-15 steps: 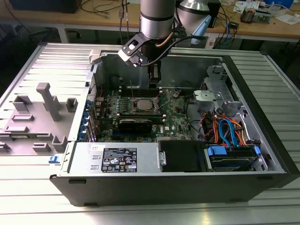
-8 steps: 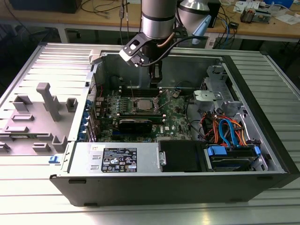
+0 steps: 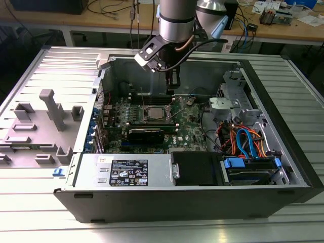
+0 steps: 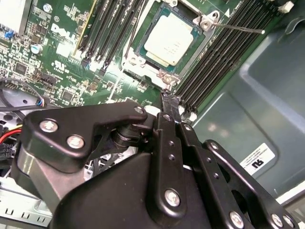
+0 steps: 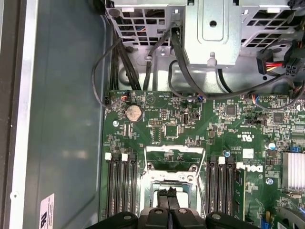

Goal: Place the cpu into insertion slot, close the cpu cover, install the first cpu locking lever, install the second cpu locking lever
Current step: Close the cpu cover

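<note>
In the second wrist view, the cpu (image 4: 167,38) lies flat in the insertion slot (image 4: 136,46). The socket frames it. A thin locking lever (image 4: 240,28) juts out from one corner over the black memory slots (image 4: 214,62). The gripper (image 4: 170,99) hangs just beside the socket's edge, its fingers pressed together with nothing between them. Green motherboard (image 4: 62,71) surrounds the socket.

Exterior view high, oblique; both wrist views close over motherboard (image 5: 224,138) (image 4: 62,71)
</note>
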Tool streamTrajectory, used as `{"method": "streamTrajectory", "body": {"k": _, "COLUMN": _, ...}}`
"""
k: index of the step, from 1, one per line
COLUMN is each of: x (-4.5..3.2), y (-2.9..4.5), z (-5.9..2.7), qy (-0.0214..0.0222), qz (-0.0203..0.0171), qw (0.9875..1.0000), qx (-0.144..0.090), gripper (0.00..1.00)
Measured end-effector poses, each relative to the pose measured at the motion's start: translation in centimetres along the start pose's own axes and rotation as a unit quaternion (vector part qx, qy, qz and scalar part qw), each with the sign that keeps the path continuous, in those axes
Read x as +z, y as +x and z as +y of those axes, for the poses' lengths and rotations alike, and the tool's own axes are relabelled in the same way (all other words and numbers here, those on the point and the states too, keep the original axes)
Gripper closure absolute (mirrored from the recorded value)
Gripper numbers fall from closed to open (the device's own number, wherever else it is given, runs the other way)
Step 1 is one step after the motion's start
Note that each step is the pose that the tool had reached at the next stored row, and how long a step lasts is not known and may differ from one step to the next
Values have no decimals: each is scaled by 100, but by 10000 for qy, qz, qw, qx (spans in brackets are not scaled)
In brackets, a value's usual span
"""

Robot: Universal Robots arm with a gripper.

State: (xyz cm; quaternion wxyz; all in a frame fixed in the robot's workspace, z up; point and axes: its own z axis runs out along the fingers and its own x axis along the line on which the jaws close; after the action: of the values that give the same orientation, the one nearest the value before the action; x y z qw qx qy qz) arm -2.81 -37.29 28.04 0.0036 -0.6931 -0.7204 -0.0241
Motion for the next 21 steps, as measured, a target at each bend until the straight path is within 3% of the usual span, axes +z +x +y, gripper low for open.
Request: {"method": "streamTrajectory", "body": {"k": 21, "x": 9, "y": 4, "z": 204, "qy": 0, "qz": 1, "qw": 10000, "qx": 0, "gripper": 89}}
